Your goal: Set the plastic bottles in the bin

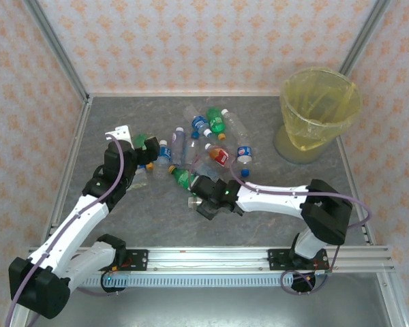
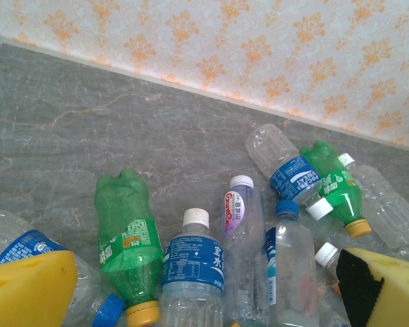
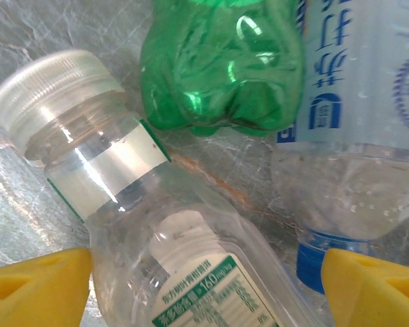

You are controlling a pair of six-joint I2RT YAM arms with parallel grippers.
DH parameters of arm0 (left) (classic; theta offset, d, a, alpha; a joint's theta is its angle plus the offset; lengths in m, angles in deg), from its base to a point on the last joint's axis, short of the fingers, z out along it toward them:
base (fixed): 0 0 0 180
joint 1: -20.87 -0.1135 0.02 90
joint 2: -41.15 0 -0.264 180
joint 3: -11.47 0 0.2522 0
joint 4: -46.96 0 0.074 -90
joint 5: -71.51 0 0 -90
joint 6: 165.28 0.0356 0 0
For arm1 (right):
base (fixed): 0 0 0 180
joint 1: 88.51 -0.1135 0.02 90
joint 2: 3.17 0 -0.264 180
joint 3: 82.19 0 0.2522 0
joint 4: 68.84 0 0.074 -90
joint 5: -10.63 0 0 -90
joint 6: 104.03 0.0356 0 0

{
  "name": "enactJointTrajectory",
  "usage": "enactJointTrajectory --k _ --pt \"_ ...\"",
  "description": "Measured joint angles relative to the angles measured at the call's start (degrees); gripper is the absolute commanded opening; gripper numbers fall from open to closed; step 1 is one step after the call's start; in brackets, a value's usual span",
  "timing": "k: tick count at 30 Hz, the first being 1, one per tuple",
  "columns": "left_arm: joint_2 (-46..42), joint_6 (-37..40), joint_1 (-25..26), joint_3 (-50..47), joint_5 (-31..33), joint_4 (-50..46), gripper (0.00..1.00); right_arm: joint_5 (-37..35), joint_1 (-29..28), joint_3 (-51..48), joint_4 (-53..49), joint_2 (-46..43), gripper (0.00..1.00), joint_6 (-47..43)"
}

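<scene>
Several plastic bottles (image 1: pixel 211 136) lie in a loose pile mid-table. The bin (image 1: pixel 320 112), lined with a yellow bag, stands at the back right. My right gripper (image 1: pixel 199 197) reaches left to the pile's near edge. In the right wrist view it (image 3: pixel 208 289) is open, its yellow fingers (image 3: pixel 37 289) either side of a clear white-capped bottle (image 3: pixel 191 231). A green bottle (image 3: pixel 221 65) and a blue-labelled one (image 3: pixel 354 102) lie just beyond. My left gripper (image 1: pixel 142 155) hangs open over the pile's left side. Under its span (image 2: pixel 204 300) lie a green bottle (image 2: pixel 126 238) and a blue-labelled bottle (image 2: pixel 191 266).
Patterned walls and metal corner posts (image 1: pixel 61 61) close in the grey table (image 1: pixel 123 116). A rail (image 1: pixel 211 257) carrying both arm bases runs along the near edge. Bare tabletop lies between the pile and the bin, and at the back left.
</scene>
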Motion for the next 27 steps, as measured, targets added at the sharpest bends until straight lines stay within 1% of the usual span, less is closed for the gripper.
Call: enactJointTrajectory --k 9,13,19,23,27 --pt "-1.8 1.1 0.0 0.5 1.4 -3.0 0.99 -0.1 -1.3 0.5 -0.5 4.6 0.74 -0.6" --pt "-1.8 1.6 0.0 1.7 1.5 -4.2 0.99 -0.1 -1.5 0.6 -0.5 5.1 0.67 -0.4" --pt "-1.5 2.6 0.0 3.6 1.6 -5.4 0.99 -0.1 -1.6 1.2 -0.5 5.0 0.58 0.7" --pt "-0.3 2.6 0.0 4.6 1.5 -5.4 0.99 -0.1 -1.6 1.1 -0.5 2.8 0.57 2.2" --pt "0.6 2.6 0.0 5.4 1.3 -5.4 0.99 -0.8 -1.6 1.1 0.2 -2.5 0.54 4.3"
